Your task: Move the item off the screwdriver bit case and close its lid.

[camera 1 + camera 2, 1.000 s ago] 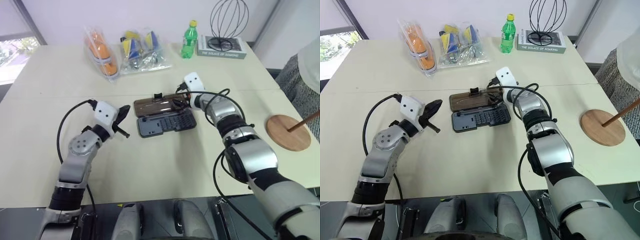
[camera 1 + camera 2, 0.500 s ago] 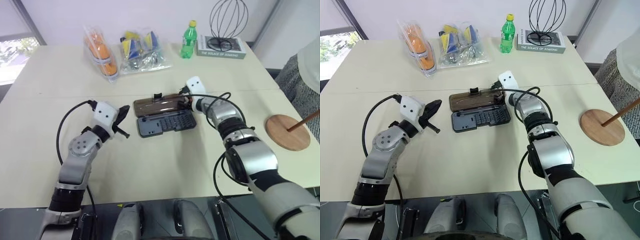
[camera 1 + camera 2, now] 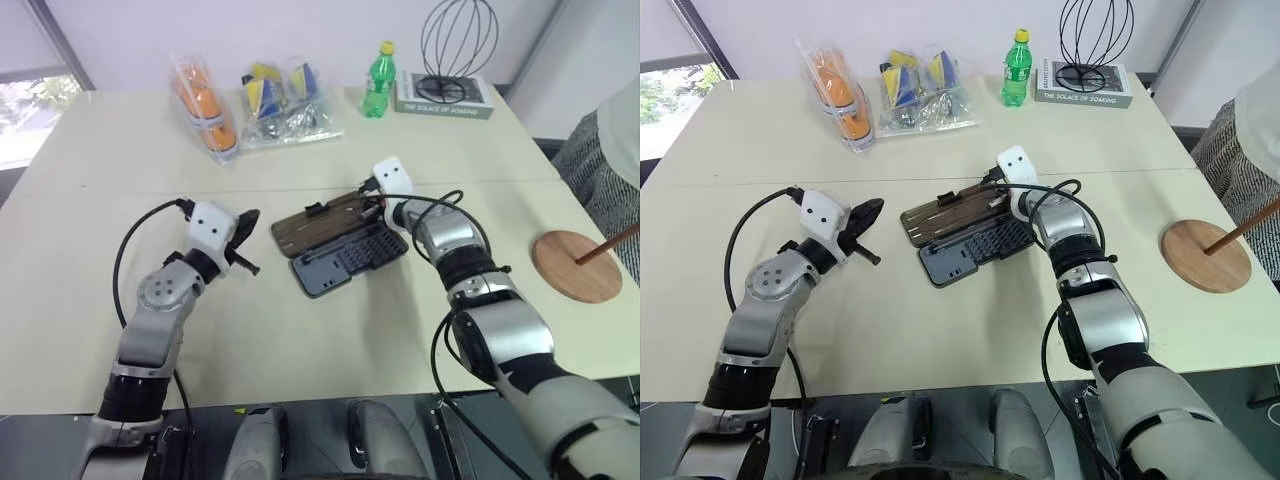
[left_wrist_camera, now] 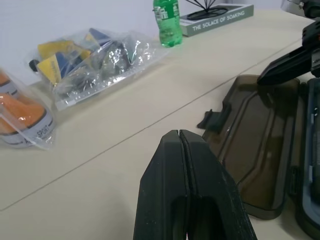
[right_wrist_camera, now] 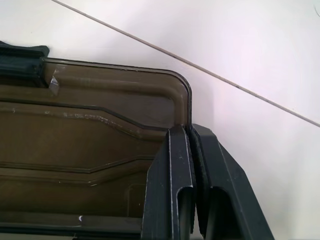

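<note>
The screwdriver bit case (image 3: 352, 262) lies open and askew at mid-table, rows of bits showing in its dark grey base. Its smoky brown lid (image 3: 318, 220) lies flat on the far side, the black latch tab (image 3: 314, 209) on its far edge. My right gripper (image 5: 189, 134) is shut on the lid's right corner edge (image 5: 184, 100). My left gripper (image 4: 179, 136) is shut and empty, hovering left of the case (image 4: 310, 150). The item, a reddish-brown wooden stand (image 3: 574, 266) with a round base and slanted rod, stands on the table far right, off the case.
Bagged orange packs (image 3: 205, 105), bagged blue-and-yellow packs (image 3: 280, 100), a green bottle (image 3: 377, 80) and a book (image 3: 445, 97) bearing a black wire sphere (image 3: 458, 40) line the table's far side. Grey woven fabric shows at the right edge.
My right gripper has gone from open to shut on the lid's corner. The case has swung askew, its left end now nearer me. The left arm has not moved.
</note>
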